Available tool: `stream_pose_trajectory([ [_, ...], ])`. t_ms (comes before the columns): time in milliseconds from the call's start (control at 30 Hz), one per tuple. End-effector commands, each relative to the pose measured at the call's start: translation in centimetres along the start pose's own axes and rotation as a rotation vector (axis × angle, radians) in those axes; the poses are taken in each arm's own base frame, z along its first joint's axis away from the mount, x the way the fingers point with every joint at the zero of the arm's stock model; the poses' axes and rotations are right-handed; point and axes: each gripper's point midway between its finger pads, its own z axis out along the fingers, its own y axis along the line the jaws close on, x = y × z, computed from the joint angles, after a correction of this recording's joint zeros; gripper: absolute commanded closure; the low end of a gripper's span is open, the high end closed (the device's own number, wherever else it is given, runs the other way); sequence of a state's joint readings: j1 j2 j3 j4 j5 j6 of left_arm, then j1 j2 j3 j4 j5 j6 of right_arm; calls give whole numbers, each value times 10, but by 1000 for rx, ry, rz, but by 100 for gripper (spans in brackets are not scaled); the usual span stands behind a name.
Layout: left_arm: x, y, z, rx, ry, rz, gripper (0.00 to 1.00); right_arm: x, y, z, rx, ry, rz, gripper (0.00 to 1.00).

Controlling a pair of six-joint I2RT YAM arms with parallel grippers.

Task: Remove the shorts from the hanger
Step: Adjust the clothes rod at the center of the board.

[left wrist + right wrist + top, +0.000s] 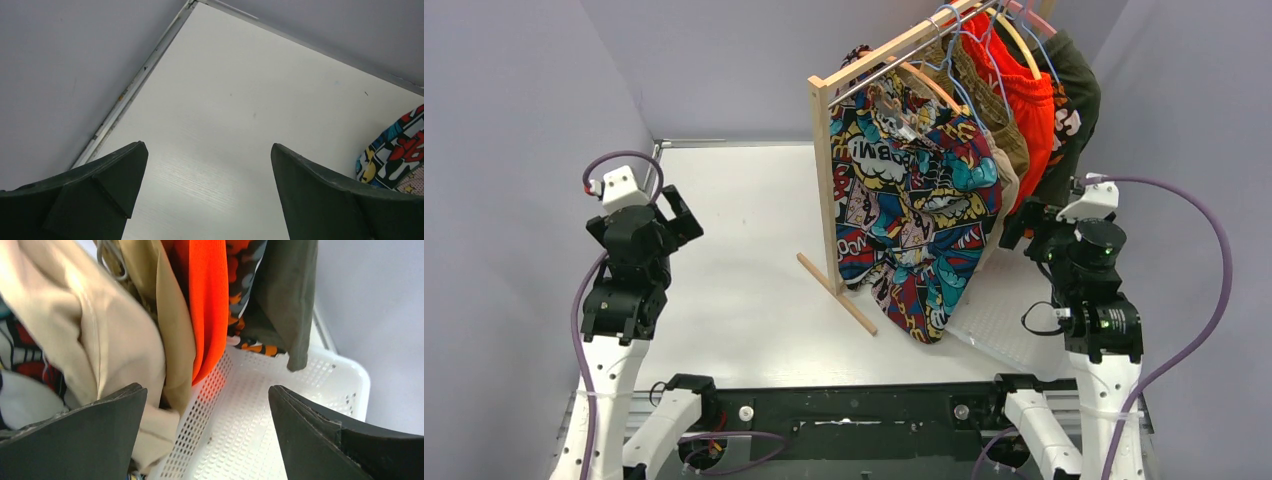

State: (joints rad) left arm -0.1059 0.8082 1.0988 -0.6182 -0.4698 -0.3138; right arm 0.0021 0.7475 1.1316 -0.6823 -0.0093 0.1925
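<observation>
— Where are the shorts?

— All hanging on hangers (944,50) from the rail of a wooden rack (823,170), toward the far right of the worktop (734,250). The comic-print shorts (914,220) hang at the front, nearest the arms, their hem low by the rack's foot. Behind them come the beige shorts (1009,185), the brown shorts (986,95), the orange-red shorts (1029,110), the camouflage shorts (1066,122) and, at the back, the dark green shorts (1079,85).

— Anything underneath?

— A white perforated basket (300,385) sits on the worktop below the right side of the row. In the right wrist view the orange-red, camouflage and dark green hems hang over it.

— And the right arm?

— Its fingers (100,435) are spread wide and grip nothing. They sit close to the hanging cloth at the right of the rack. The beige shorts hang right by one finger; whether they touch it I cannot tell. Between the fingers lies the basket's mesh.

— The left arm?

— Well apart from the rack, over the left of the worktop. Its fingers (110,185) are spread wide too, with nothing between them but bare white surface. Only a corner of the comic print shows at the right edge of that wrist view — clear of the fingers.
</observation>
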Motion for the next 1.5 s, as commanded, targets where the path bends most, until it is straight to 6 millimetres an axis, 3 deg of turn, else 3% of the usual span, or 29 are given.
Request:
stream_pose_trajectory([
  [0,16,-6,-17,37,41,-62,3,21,10,-20,-78,37,76,2],
  [133,32,-15,-33,104,86,-126,2,45,11,-39,-95,74,140,2],
  [400,57,-59,-83,452,141,-402,2,97,18,-68,-135,184,241,2],
  [533,89,-88,-103,635,283,-500,2,116,23,-74,-151,236,285,2],
  [600,118,-99,-107,680,408,-476,2,122,24,-76,-154,257,303,2],
  [700,142,-102,-111,684,529,-387,2,129,25,-76,-150,280,325,2],
  [833,144,-108,-112,707,570,-317,2,138,25,-76,-140,311,352,2],
  [1167,141,-151,-109,855,608,-312,2,145,20,-71,-99,318,399,2],
  [1467,154,-185,-116,822,554,-131,3,146,13,-68,-50,331,407,2],
])
